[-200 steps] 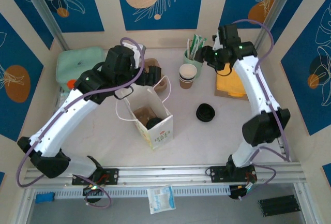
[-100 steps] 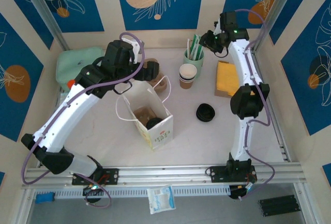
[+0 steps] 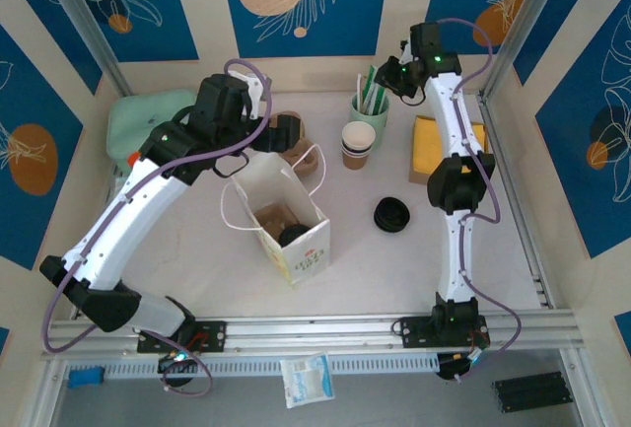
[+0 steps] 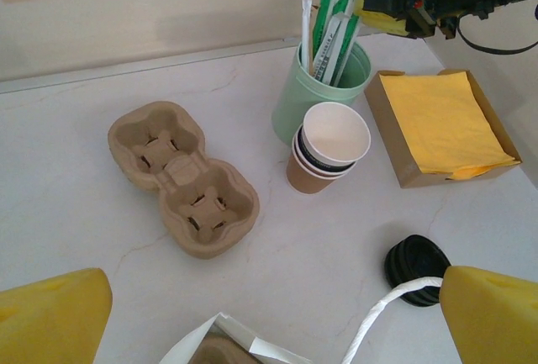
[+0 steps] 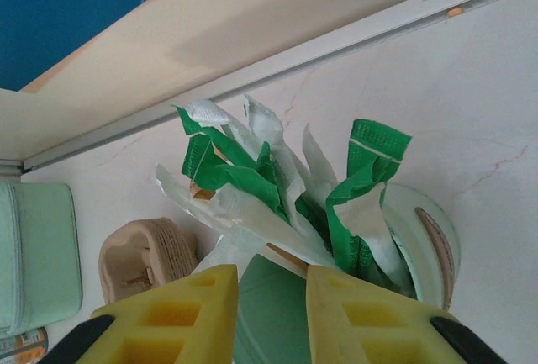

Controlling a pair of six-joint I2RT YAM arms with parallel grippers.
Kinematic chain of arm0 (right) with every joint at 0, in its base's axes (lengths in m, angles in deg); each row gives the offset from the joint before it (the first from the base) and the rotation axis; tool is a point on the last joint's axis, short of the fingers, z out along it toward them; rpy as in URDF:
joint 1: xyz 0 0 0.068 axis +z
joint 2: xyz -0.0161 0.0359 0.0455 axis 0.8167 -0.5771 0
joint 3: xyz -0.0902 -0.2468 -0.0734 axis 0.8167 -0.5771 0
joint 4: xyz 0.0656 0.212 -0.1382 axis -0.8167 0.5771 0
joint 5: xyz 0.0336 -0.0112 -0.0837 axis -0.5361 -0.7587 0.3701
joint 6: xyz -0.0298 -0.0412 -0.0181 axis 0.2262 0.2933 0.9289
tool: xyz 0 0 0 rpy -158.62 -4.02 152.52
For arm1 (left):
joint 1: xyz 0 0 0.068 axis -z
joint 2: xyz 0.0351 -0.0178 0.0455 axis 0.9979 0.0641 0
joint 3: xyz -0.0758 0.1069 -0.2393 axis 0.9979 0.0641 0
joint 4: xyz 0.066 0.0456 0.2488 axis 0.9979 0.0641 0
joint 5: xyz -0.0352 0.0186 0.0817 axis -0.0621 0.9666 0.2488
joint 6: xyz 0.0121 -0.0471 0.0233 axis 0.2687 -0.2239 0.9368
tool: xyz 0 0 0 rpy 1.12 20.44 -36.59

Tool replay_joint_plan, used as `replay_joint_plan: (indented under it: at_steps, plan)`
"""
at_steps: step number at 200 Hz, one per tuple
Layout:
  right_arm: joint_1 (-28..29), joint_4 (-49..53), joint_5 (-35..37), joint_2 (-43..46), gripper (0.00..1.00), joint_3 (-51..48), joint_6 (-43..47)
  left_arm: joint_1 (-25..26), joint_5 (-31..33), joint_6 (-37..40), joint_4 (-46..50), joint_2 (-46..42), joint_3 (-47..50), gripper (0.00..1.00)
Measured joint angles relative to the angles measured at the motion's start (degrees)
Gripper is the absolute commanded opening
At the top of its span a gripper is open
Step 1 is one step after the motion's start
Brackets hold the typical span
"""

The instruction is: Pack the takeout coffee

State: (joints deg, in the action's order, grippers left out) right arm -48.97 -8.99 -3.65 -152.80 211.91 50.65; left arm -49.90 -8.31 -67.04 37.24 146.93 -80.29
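Note:
The takeout coffee sits inside the upright white paper bag, and only its black lid shows. My left gripper hangs just behind the bag's back edge. In the left wrist view it stands wide open and holds nothing, above the bag's rim. My right gripper is at the back, over the green cup of wrapped stirrers. In the right wrist view it has a narrow gap, and the green cup shows through that gap. Wrappers touch the fingertips, none clamped.
A stack of lidless paper cups stands right of the bag, with loose black lids nearer. A brown cup carrier lies behind the bag. A tray of yellow napkins is at the right, a green box at the left.
My right arm swung from near the paper cups to the back, over the green stirrer cup, and its jaws narrowed. The left arm shifted slightly left and stayed open.

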Motion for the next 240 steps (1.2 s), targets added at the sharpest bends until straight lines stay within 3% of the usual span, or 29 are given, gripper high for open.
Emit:
replay_joint_plan:
  at_steps: [69, 140, 240]
  plan:
    - [0.70, -0.61, -0.02, -1.60, 0.23, 1.27, -0.35, -0.46, -0.85, -0.02, -0.17, 0.00, 0.46, 0.99]
    - [1.03, -0.85, 0.00, -3.04, 0.00, 2.08, -0.44, -0.74, -1.14, -0.02, -0.20, -0.13, 1.42, 0.99]
    - [1.92, -0.50, 1.55, -1.86, 0.00, 1.68, 2.32, -0.81, -1.92, -0.04, -0.57, -0.66, 1.60, 0.99]
